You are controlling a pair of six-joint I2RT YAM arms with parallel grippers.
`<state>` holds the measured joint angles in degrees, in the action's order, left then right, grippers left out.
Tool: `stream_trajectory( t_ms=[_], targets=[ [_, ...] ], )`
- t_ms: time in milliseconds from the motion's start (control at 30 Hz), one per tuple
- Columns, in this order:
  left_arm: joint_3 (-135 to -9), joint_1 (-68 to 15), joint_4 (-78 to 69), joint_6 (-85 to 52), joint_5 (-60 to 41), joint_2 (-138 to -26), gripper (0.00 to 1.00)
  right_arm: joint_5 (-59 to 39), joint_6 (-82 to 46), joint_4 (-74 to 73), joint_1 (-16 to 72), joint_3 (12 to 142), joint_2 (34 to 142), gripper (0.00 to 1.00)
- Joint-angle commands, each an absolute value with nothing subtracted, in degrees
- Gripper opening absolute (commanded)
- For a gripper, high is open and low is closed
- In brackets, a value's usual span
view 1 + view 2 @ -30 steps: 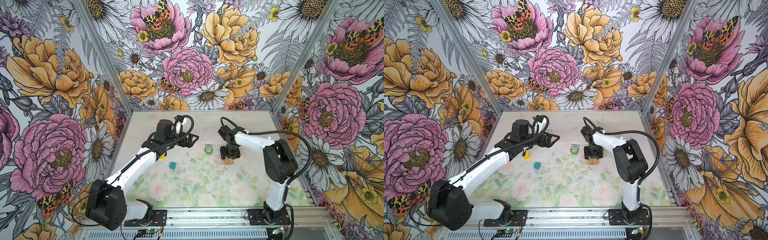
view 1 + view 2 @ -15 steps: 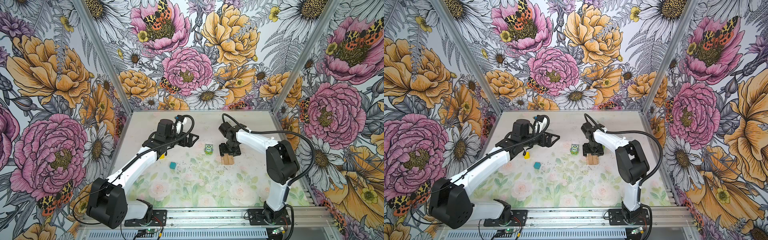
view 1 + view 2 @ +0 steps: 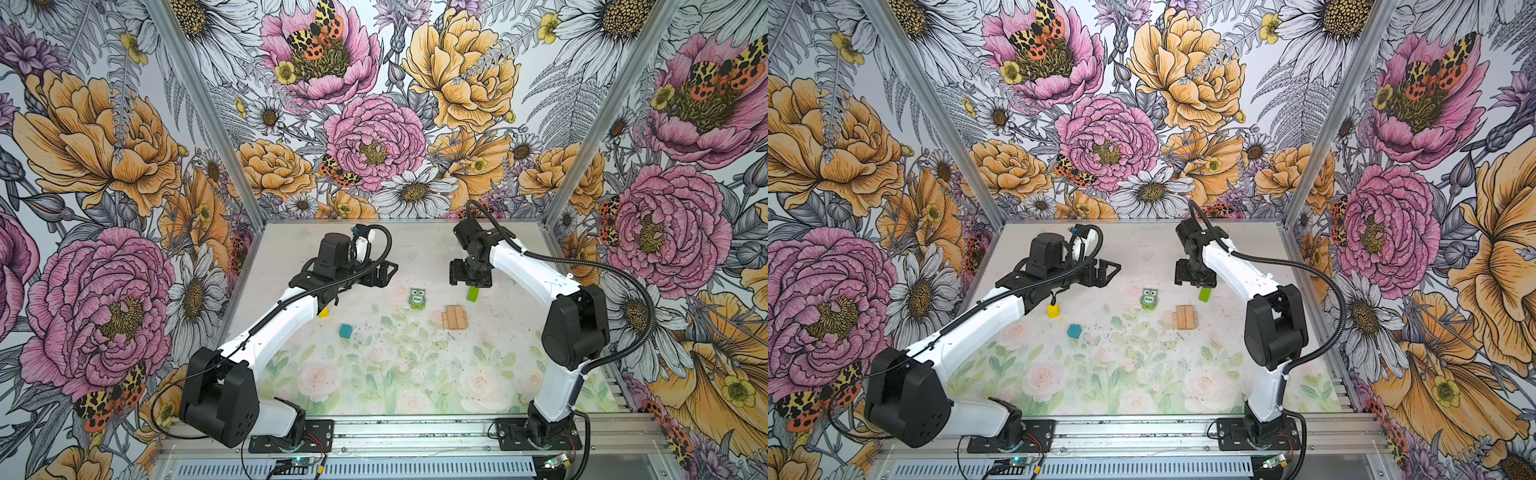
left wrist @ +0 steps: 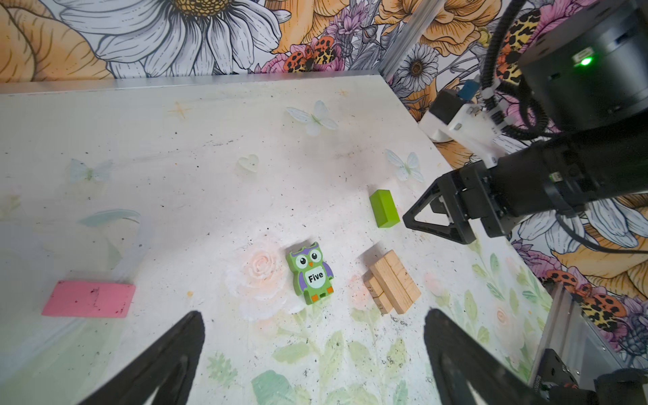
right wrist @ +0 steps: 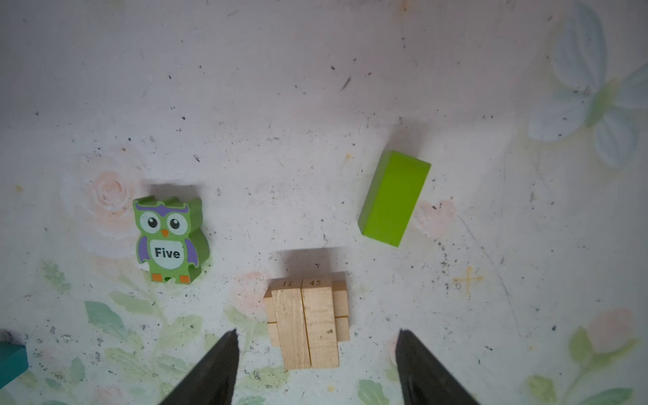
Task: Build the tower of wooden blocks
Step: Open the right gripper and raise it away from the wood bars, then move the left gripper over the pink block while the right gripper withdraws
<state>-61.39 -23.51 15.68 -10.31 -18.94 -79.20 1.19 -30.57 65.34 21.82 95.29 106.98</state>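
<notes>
Four tan bars [image 5: 308, 322] are sitting stacked; single green bar [image 5: 394, 200], owl [image 5: 170, 240], pink bar [image 4: 89, 298], yellow cube [image 3: 1053, 310], teal cube [image 3: 1074, 331] are lying loose; left pincer [image 4: 314, 315] and right pincer [image 5: 317, 331] are gaping, empty.

My left arm stretches out low, wrist level. My left gripper [image 3: 386, 274] points sideways toward the stack of tan bars [image 3: 455, 318], well apart from it, jaws spread wide and empty. My right arm bends sharply at the elbow, wrist aimed downward. My right gripper [image 3: 469, 279] hangs raised just beyond that stack's far side, jaws parted, holding nothing.
</notes>
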Motion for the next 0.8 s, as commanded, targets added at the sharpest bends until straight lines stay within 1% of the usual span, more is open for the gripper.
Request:
stream_trajectory(
  t_ms=[0,100,367,400,433,533,667,767],
  targets=[
    [-60.4,-23.2,16.5,-9.5,-15.2,-79.3,0.99,-0.3,-30.8,65.1,22.3,99.7,108.8,0.73],
    [-60.3,-21.2,18.2,-8.2,-15.1,-80.5,0.99,-2.3,-30.0,65.0,22.3,103.0,110.3,0.73],
    [-64.3,-14.0,21.7,-4.7,-18.8,-87.1,0.98,-6.4,-28.1,65.2,22.2,109.4,111.5,0.76],
    [-65.4,-13.5,22.3,-4.1,-18.8,-88.6,0.98,-7.1,-27.9,65.2,22.1,110.0,111.7,0.87],
    [-66.4,-13.2,23.0,-3.5,-18.9,-90.0,0.96,-7.5,-27.9,65.2,22.1,110.7,111.8,0.89],
    [-70.5,-13.0,25.6,-0.9,-18.7,-94.9,0.92,-8.5,-27.7,65.2,21.9,112.3,112.1,0.91],
    [-75.6,-12.8,28.9,2.9,-19.5,-100.7,0.91,-10.5,-27.2,65.3,21.0,114.1,112.5,0.93],
    [-79.5,-12.7,31.7,5.0,-17.9,-104.8,0.9,-12.1,-27.1,65.2,19.8,114.6,112.7,0.94]
  ],
)
